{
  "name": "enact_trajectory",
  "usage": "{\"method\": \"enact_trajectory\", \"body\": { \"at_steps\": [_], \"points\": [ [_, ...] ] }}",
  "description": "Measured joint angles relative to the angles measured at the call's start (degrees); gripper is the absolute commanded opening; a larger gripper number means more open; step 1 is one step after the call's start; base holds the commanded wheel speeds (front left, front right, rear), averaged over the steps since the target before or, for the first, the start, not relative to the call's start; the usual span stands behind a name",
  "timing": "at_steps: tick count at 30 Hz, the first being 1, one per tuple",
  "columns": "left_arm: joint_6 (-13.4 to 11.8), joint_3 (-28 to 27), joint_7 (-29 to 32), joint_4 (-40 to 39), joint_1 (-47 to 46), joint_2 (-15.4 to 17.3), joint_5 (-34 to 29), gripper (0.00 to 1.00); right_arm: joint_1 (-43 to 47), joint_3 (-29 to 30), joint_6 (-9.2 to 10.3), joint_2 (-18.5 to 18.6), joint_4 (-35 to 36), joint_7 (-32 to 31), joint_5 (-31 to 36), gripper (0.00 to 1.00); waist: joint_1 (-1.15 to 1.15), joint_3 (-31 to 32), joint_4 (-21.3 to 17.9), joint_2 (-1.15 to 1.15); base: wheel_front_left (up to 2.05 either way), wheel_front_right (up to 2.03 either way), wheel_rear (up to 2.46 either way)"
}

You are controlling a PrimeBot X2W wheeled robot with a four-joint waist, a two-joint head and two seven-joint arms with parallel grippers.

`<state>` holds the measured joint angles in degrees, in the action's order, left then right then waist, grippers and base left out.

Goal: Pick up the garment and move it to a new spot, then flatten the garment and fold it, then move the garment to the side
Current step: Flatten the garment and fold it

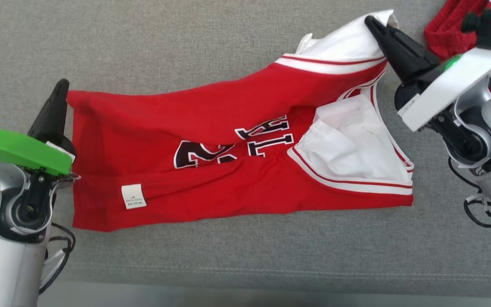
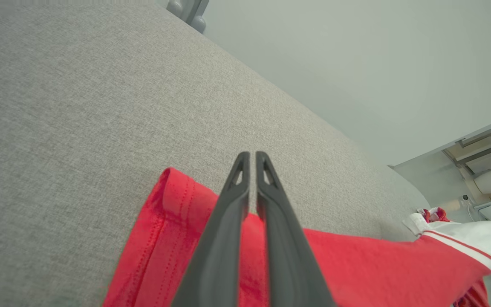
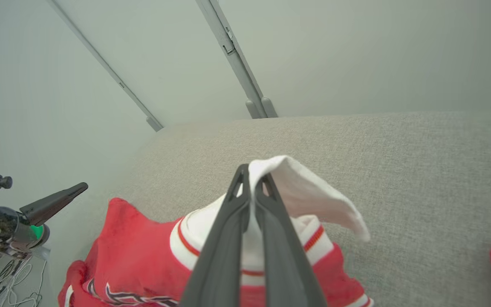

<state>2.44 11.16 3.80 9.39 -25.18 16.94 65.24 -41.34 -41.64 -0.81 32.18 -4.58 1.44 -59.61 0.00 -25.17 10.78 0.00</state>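
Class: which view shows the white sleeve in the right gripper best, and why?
Right wrist view: the white sleeve sits close, clamped between the right gripper's shut fingers. The head view shows it smaller, from above. The left wrist view catches it tiny, near the edge.

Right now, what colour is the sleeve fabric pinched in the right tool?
The sleeve is white, bordered by red-and-white striped trim; clearest in the right wrist view.

Garment (image 1: 228, 170) held by R gripper (image 1: 372, 22) only, grey couch (image 1: 164, 42).
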Motion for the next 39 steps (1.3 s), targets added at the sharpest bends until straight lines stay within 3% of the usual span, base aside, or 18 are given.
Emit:
{"method": "enact_trajectory", "body": {
  "at_steps": [4, 6, 9, 10, 12, 13, 25, 29, 35, 37, 38, 39],
  "points": [
    [-0.73, 0.82, 1.53, 0.7, -1.99, -0.02, -0.67, 0.13, -3.17, -0.58, 0.37, -1.01, -0.97, -0.77, 1.26, 0.0, 0.0, -1.98, 0.1, 0.0, 0.0, 0.0, 0.0],
    [-1.11, 1.79, 2.86, 1.87, -2.08, -0.05, -0.74, 0.35, -3.86, -1.22, 0.33, -1.62, -1.43, -1.09, 1.41, 0.0, 0.0, -2.89, 0.12, 0.0, 0.0, 0.0, 0.0],
    [-2.48, 2.01, 3.74, 3.57, -2.08, -0.03, -0.99, 0.45, -4.03, -1.78, 0.14, -2.48, -2.2, -1.18, 1.69, 0.0, 0.0, -4.0, 0.13, 0.0, 0.0, 0.0, 0.0],
    [-2.54, 1.98, 3.75, 4.0, -2.1, 0.01, -1.13, 0.55, -4.03, -1.97, -0.08, -2.79, -2.69, -1.18, 1.69, 0.0, 0.0, -4.27, 0.12, 0.0, 0.0, 0.0, 0.0],
    [-2.63, 2.01, 4.0, 4.87, -2.12, 0.07, -1.37, 0.93, -4.02, -2.25, -0.21, -3.16, -3.5, -1.16, 1.69, 0.0, 0.0, -4.62, 0.1, 0.0, 0.0, 0.0, 0.0],
    [-2.97, 2.01, 4.12, 5.09, -2.17, 0.21, -1.67, 0.99, -4.02, -2.35, -0.34, -3.28, -3.74, -1.16, 1.69, 0.0, 0.0, -4.71, 0.07, 0.0, 0.0, 0.0, 0.0],
    [-3.72, 3.67, 7.26, 7.16, -4.43, 3.61, -3.5, 1.0, -4.05, -3.32, -1.67, -4.94, -5.72, -1.18, 1.69, 0.0, 0.0, -5.01, -0.77, 0.0, 0.0, 0.0, 0.0],
    [-3.72, 5.44, 8.08, 8.37, -5.48, 5.53, -6.82, 1.0, -4.09, -3.55, -1.9, -5.48, -6.41, -1.16, 1.69, 0.0, 0.0, -5.26, -1.37, 0.0, 0.0, 0.0, 0.0],
    [-3.72, 5.73, 8.81, 8.81, -6.88, 5.87, -6.95, 0.99, -4.09, -4.03, -2.58, -6.01, -7.39, -1.16, 1.69, 0.0, 0.0, -5.31, -1.94, 0.0, 0.0, 0.0, 0.0],
    [-3.71, 6.19, 9.36, 9.03, -7.08, 5.89, -6.95, 0.96, -4.09, -4.23, -2.72, -6.21, -7.76, -1.16, 1.69, 0.0, 0.0, -5.3, -2.08, 0.0, 0.0, 0.0, 0.0],
    [-3.71, 6.3, 9.54, 9.13, -7.23, 5.93, -6.97, 0.82, -4.09, -4.33, -2.72, -6.32, -7.93, -1.16, 1.69, 0.0, 0.0, -5.29, -2.15, 0.0, 0.0, 0.0, 0.0],
    [-3.71, 6.44, 9.82, 9.32, -7.45, 6.01, -6.97, 0.58, -4.09, -4.41, -2.74, -6.42, -8.06, -1.16, 1.69, 0.0, 0.0, -5.28, -2.21, 0.0, 0.0, 0.0, 0.0]
  ]
}}
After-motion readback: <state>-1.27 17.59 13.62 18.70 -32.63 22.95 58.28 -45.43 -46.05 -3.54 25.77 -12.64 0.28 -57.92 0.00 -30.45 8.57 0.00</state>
